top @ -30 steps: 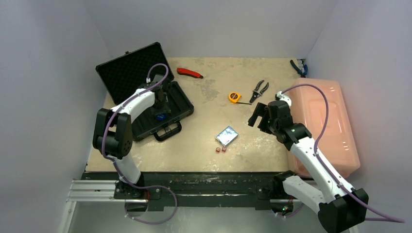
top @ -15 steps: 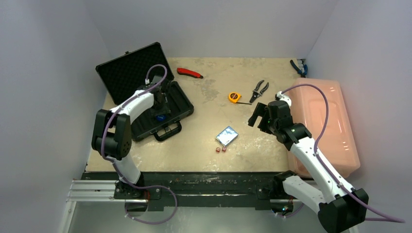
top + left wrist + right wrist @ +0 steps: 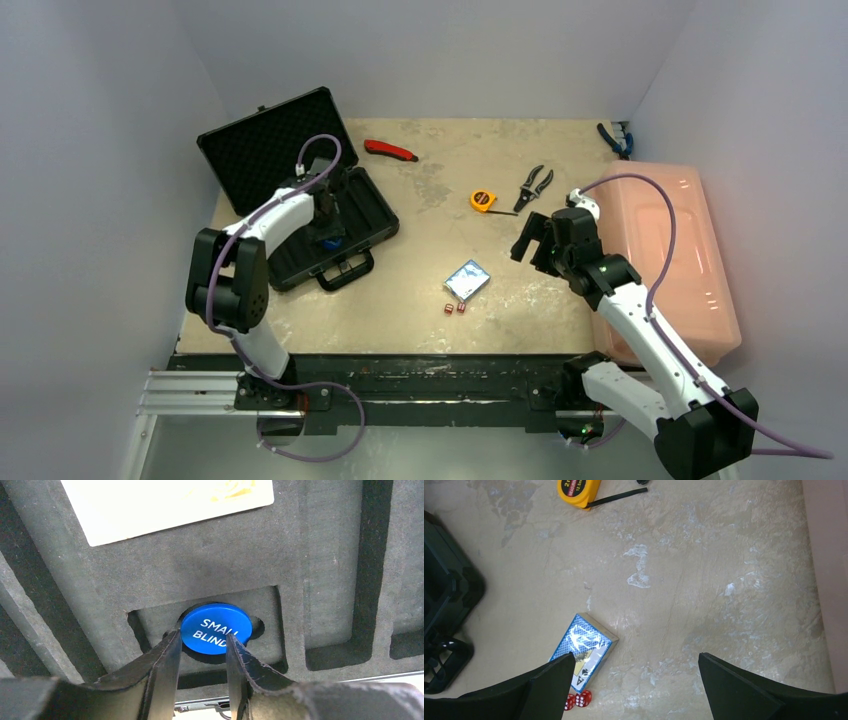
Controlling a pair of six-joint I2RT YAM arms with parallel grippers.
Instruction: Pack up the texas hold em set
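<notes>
Looking down the left wrist camera, you have the left gripper (image 3: 201, 637) inside the open black hard briefcase (image 3: 375, 215). Its fingers are drawn close together, either side of the near edge of the round blue disc marked "SMALL BLIND" (image 3: 216, 628). That disc lies in a cut-out of the briefcase's grey foam lining (image 3: 200, 565). From this angle you cannot tell whether the jaws are pinching the disc's rim or only standing over it, so treat it as possibly held.

The main risk is at the lift. If the pads are touching the rim when you rise, the disc may come up with them, or tip onto the foam edge and sit proud. That could stop the lid from closing, so widen the jaws before you pull away.

The right gripper (image 3: 635, 659) hangs wide open and empty, well to the right of the briefcase. Below it, outside the case, lie the blue-backed card deck (image 3: 583, 652) and, just beside it, the two tiny red dice (image 3: 578, 700). The dice are the awkward pick: they are small, lie side by side, and are likely to skid or pop free under broad fingers.
</notes>
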